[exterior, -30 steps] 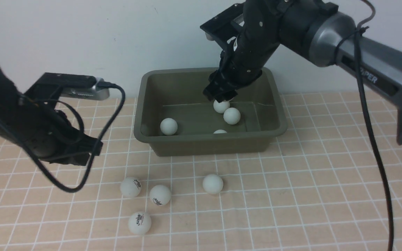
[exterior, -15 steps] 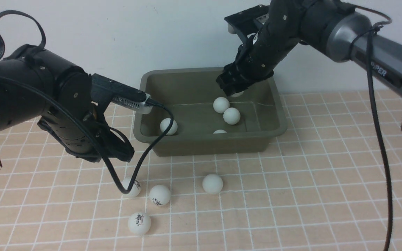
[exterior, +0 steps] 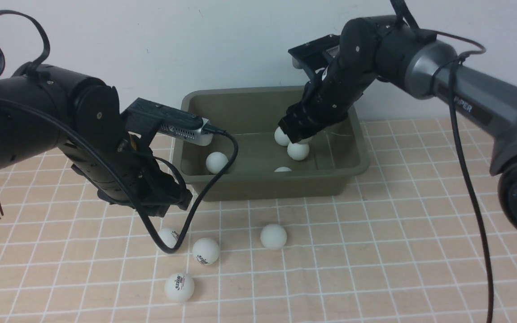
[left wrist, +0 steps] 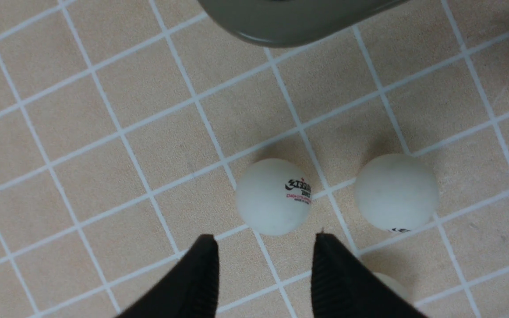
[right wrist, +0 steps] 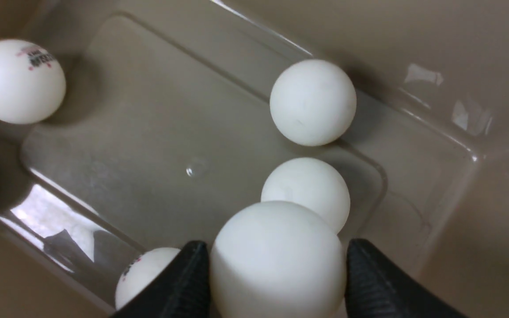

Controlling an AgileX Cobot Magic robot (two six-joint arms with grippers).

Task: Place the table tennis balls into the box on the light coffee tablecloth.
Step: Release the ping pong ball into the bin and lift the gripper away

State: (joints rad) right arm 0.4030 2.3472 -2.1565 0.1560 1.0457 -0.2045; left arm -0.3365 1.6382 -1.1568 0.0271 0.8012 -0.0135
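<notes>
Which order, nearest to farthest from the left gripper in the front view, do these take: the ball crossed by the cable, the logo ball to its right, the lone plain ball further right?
1. Cable-crossed ball, close under the left gripper.
2. Logo ball, just right of that one.
3. Lone plain ball, well to the right, in front of the box.

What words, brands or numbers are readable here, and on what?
"PER": white letters on the right arm, the start hidden by a cable.
Dark logo with red small print on the table tennis ball ahead of the left pincer: too blurred to read.
Logos on two other balls on the cloth and one ball in the box: too small or blurred to read.
</notes>
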